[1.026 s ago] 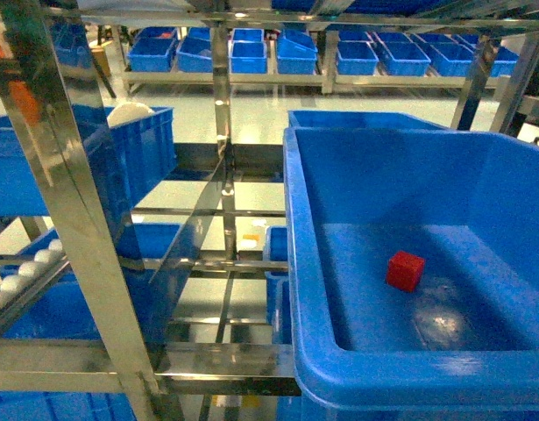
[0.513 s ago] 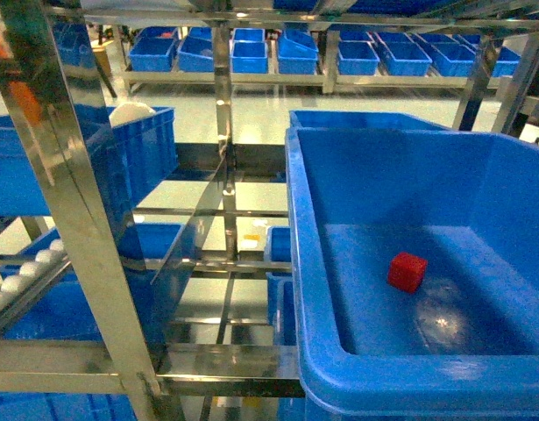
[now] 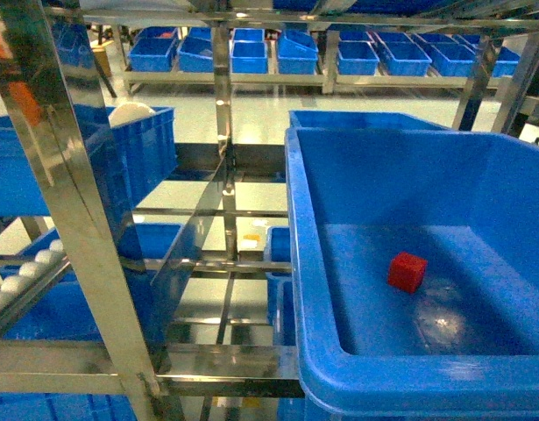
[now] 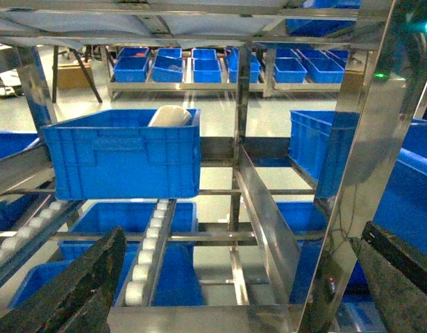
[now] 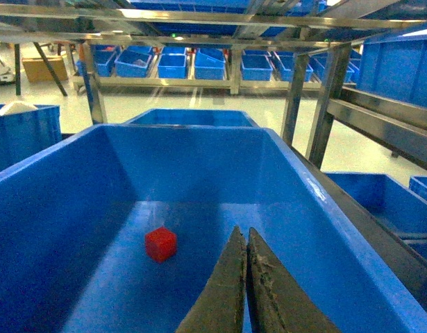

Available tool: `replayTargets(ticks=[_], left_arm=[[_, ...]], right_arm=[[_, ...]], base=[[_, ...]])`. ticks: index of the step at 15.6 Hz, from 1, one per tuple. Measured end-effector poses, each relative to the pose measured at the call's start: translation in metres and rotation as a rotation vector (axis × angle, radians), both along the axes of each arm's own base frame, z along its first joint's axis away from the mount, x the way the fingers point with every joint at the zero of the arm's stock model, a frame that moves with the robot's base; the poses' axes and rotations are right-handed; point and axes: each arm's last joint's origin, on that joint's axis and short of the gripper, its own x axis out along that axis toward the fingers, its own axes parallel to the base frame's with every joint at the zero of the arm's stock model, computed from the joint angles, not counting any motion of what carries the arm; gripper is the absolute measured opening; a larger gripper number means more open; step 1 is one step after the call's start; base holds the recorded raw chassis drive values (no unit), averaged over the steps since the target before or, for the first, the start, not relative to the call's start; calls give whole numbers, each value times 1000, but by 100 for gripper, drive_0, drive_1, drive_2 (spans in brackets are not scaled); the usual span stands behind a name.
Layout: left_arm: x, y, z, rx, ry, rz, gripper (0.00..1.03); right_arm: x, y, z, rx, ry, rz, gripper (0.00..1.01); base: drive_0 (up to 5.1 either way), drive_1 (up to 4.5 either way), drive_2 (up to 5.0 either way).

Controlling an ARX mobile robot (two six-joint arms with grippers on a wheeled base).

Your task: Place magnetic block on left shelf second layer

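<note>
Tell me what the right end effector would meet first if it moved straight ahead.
Probably the far wall of the blue bin. The shut right end effector points past the red cube, which lies to its left; depth is unclear.

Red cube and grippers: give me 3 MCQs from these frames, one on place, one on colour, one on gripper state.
1. Where is the red cube?
A. On the floor of the big blue bin
B. On the roller rail
C. In the left gripper

2. What colour is the round thing sticking out of the blue crate on the left rack?
A. Red
B. White
C. Green

3. How are the grippers?
A. Both shut
B. Left shut, right open
C. Left gripper open, right gripper shut

Answers:
1 A: both the head view and the right wrist view show the cube alone on the bin floor, apart from the walls.
2 B: it shows white above the crate rim.
3 C: the left fingers stand far apart at the picture edges; the right fingers meet with nothing between them.
</note>
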Motion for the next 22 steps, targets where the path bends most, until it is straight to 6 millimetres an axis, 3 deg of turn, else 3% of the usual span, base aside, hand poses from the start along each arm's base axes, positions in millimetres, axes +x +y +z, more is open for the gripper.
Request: replayTargets(ticks=[19,22], left_arm=[[0,0,0,0,0,0,98],[0,0,0,0,0,0,98]], right_arm=[[-29,0,-9,0,-15,0,3],[-29,0,-9,-1,-12,0,35]], base=[[0,0,0],[0,0,0]])
